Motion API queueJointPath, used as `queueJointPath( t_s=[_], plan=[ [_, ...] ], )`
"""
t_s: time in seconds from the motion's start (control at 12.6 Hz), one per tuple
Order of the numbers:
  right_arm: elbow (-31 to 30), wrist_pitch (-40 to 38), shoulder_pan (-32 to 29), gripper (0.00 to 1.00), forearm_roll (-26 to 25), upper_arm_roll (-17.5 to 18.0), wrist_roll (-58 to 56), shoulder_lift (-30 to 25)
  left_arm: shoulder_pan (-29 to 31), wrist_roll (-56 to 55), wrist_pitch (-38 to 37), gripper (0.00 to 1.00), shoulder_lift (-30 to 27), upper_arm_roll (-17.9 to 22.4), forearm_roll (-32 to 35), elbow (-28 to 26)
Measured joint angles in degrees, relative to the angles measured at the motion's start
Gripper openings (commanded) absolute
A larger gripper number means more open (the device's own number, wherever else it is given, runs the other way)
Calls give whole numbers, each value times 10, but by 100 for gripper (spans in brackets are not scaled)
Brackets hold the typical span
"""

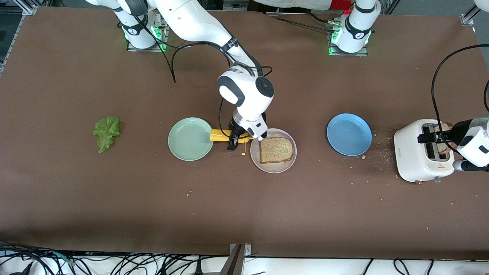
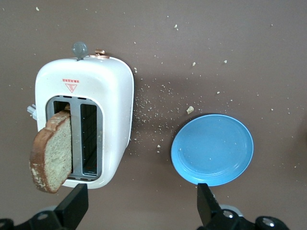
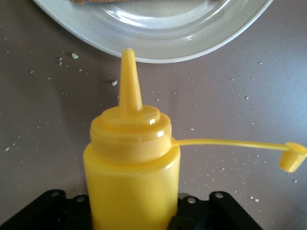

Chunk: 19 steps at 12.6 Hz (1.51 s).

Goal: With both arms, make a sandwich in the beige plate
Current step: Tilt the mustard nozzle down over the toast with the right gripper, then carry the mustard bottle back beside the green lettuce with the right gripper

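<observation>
Counted items: three plates, two toast slices, one lettuce leaf, one yellow squeeze bottle, one toaster.

The beige plate (image 1: 273,167) sits at table centre and carries one toast slice (image 1: 276,149). The mint-green plate (image 1: 190,138) lies at its 9 o'clock, the blue plate (image 1: 349,134) at its 3 o'clock. The lettuce leaf (image 1: 106,132) lies toward the right arm's end.

The right gripper (image 1: 237,138) is clamped on the yellow squeeze bottle (image 3: 130,177), held level between the mint-green and beige plates; its tethered cap (image 3: 291,162) hangs free. The gripper's fingers partly hide the bottle.

The left gripper (image 2: 141,208) hangs spread wide, empty, over the toaster (image 2: 110,96). The second toast slice (image 2: 50,153) stands tilted in one slot, partly hidden.
</observation>
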Motion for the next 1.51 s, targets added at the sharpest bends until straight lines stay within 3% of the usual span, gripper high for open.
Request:
queueJointPath(
  t_s=[0.16,0.63,0.79,1.03,1.51],
  plan=[
    [4,7,12,0,-19,0,30,7,0,0,0,100,0,0,0,0],
    [30,7,0,0,-6,-12,6,4,0,0,0,100,0,0,0,0],
    [48,0,-31,0,52,-16,-70,-19,0,0,0,100,0,0,0,0],
    [57,-57,-100,0,158,-20,-212,-96,0,0,0,100,0,0,0,0],
    [55,-177,-278,0,398,-23,-417,-202,0,0,0,100,0,-1,0,0]
  ],
)
